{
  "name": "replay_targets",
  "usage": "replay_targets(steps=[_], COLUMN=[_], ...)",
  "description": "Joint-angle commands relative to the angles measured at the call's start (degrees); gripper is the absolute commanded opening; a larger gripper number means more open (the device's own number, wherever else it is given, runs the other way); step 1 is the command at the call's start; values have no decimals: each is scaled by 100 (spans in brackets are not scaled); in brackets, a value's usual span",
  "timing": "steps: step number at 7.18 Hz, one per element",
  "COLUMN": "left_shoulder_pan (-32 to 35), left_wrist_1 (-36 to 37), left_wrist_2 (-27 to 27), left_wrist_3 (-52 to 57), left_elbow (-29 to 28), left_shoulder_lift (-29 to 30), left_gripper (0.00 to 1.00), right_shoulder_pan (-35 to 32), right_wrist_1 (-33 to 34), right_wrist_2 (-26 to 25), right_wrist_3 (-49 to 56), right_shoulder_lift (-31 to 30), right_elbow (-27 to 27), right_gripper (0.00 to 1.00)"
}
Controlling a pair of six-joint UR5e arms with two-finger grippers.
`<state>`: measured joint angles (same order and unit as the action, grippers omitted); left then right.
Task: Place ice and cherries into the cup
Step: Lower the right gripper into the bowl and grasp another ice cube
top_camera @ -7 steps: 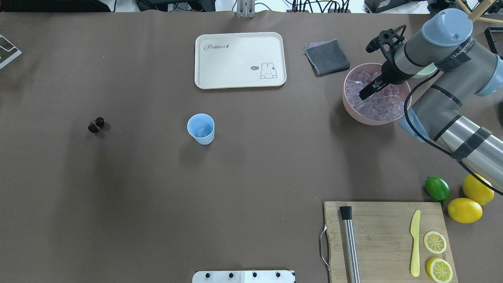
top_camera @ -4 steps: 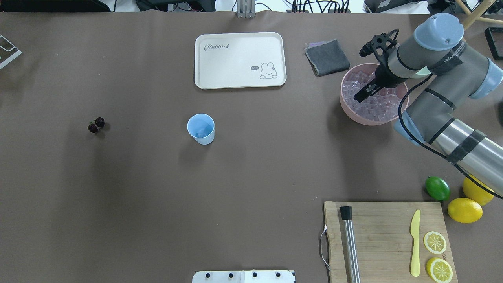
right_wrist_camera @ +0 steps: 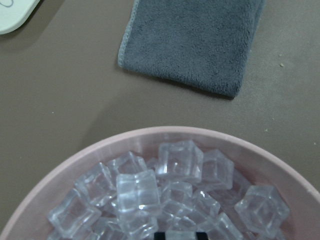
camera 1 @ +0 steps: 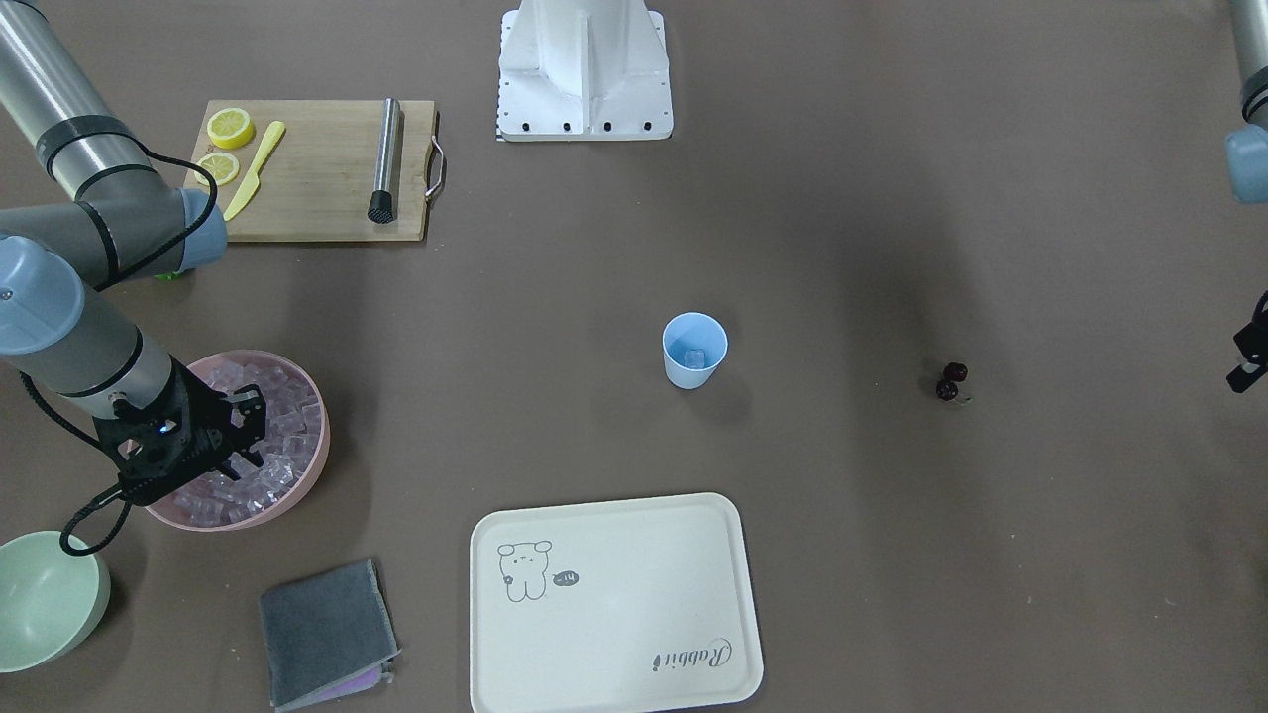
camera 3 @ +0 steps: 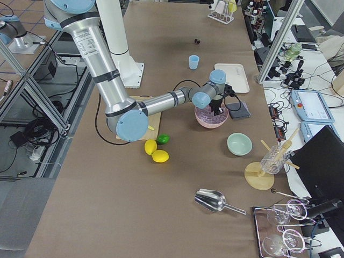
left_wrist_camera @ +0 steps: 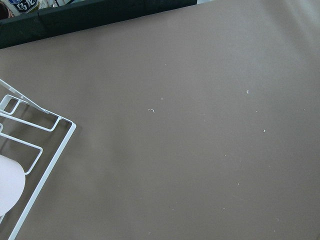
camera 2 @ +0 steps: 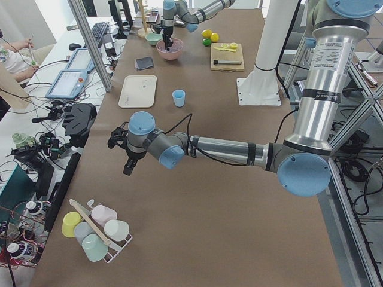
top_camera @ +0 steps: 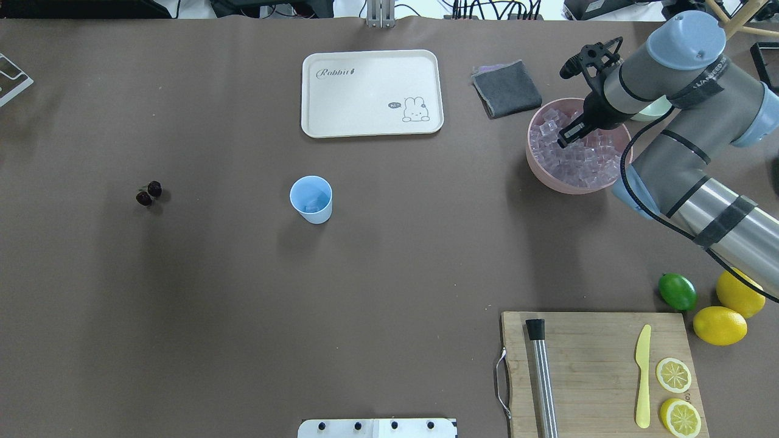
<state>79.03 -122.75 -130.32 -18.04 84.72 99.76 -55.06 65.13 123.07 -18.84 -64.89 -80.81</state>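
The light-blue cup (top_camera: 311, 199) stands upright mid-table, with one ice cube inside it in the front-facing view (camera 1: 693, 349). The two dark cherries (top_camera: 148, 193) lie far to its left. The heap of ice (top_camera: 578, 155) fills the pink bowl (top_camera: 535, 164). My right gripper (top_camera: 565, 137) reaches down into the ice. In the right wrist view its tips (right_wrist_camera: 180, 235) stand close together with a cube between them. My left gripper (camera 1: 1246, 364) hangs over bare table far from the cup. It is open.
A cream tray (top_camera: 371, 91) lies behind the cup and a grey cloth (top_camera: 506, 88) beside the pink bowl. A pale green bowl (camera 1: 45, 599) sits near them. A cutting board (top_camera: 596, 365) with muddler, knife and lemon slices, a lime (top_camera: 677, 291) and lemons are near the right front.
My right gripper moved left through the ice, nudging the pink bowl slightly left. It has since closed in the ice. Cup and cherries have not moved.
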Motion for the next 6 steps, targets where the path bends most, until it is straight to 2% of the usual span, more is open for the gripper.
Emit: replay_targets(steps=[1, 3, 5, 6], left_shoulder_pan=[-2, -2, -11, -11], left_wrist_1=[-3, 5, -3, -3], left_wrist_2=[6, 6, 6, 6], left_wrist_3=[2, -6, -6, -6], left_elbow=[-8, -8, -8, 0], left_shoulder_lift=[8, 0, -9, 0], left_gripper=[98, 98, 98, 98], right_shoulder_pan=[-92, -207, 185, 476], right_wrist_1=[52, 123, 708, 895], right_wrist_2=[59, 243, 166, -96], right_wrist_3=[-23, -84, -1457, -2021], right_shoulder_lift=[11, 37, 876, 1229], right_elbow=[-110, -339, -462, -462], right_gripper=[0, 0, 0, 0])
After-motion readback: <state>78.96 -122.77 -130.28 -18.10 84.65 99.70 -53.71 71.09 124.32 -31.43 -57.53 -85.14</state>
